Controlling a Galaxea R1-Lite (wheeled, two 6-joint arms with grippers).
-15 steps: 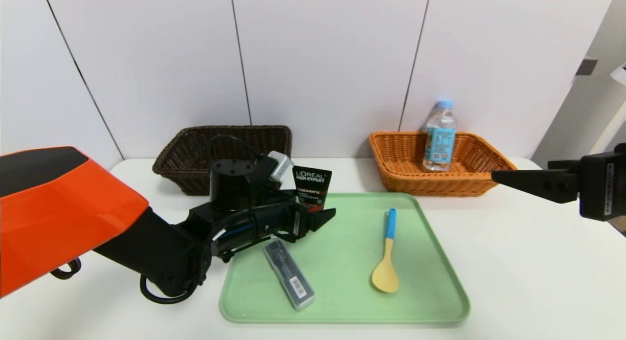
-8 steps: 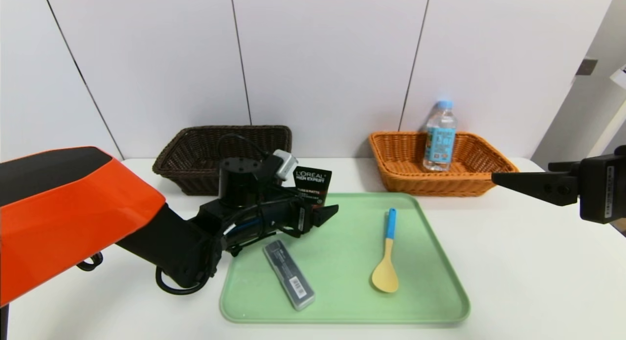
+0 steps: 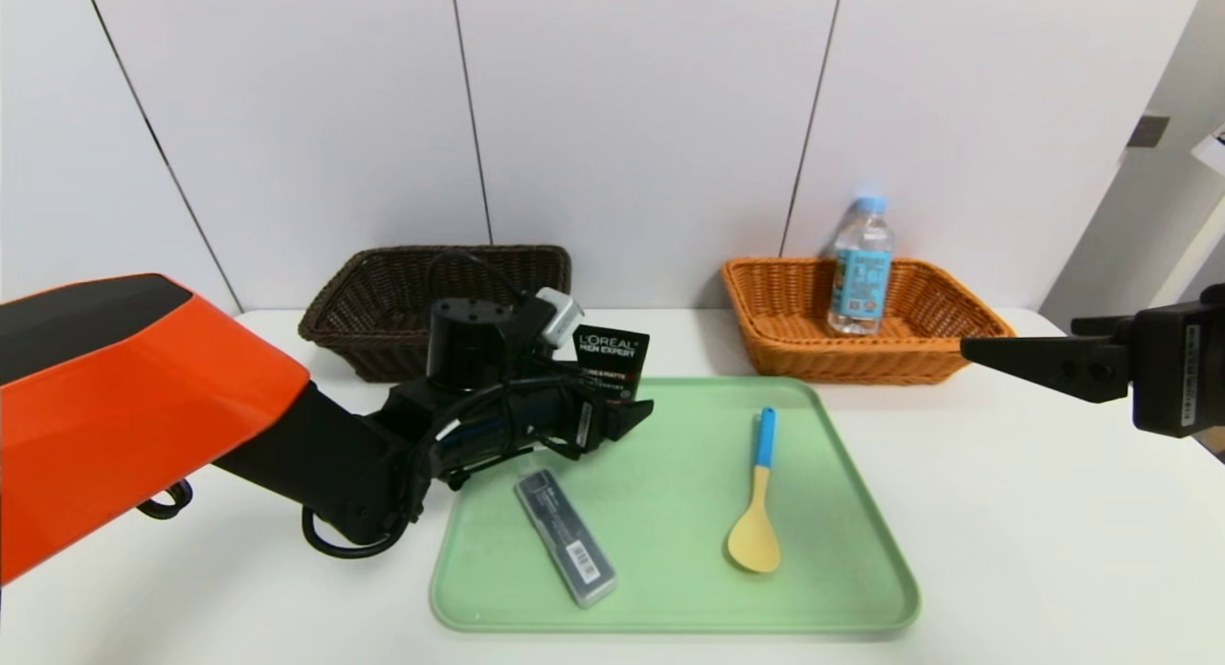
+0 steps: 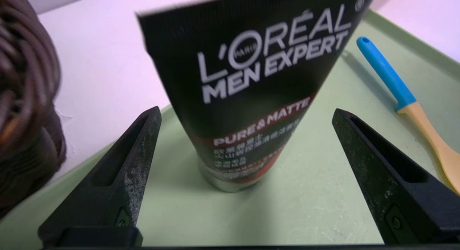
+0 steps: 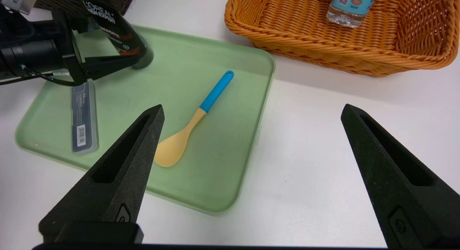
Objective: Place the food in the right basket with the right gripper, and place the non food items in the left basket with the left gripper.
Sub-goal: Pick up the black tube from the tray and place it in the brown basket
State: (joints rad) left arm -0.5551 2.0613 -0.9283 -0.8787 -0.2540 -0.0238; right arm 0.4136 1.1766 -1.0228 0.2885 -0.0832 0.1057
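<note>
Straddling the upright black tube [image 4: 248, 99], the left gripper [image 4: 246, 115] has its jaws spread to either side, apparently for a sideways grasp. Beyond them lies the spoon [image 4: 395, 84]. The right gripper [image 5: 253, 106], jaws wide and holding nothing, waits beside the tray [image 5: 237, 192].

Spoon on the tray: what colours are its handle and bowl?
Blue handle, pale yellow bowl; best in the right wrist view.

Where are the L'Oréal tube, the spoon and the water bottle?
L'Oréal tube [image 4: 251, 95]: left wrist view, printed front.
Spoon [image 3: 754, 541]: head view, bowl.
Water bottle [image 3: 859, 284]: head view, blue label.
</note>
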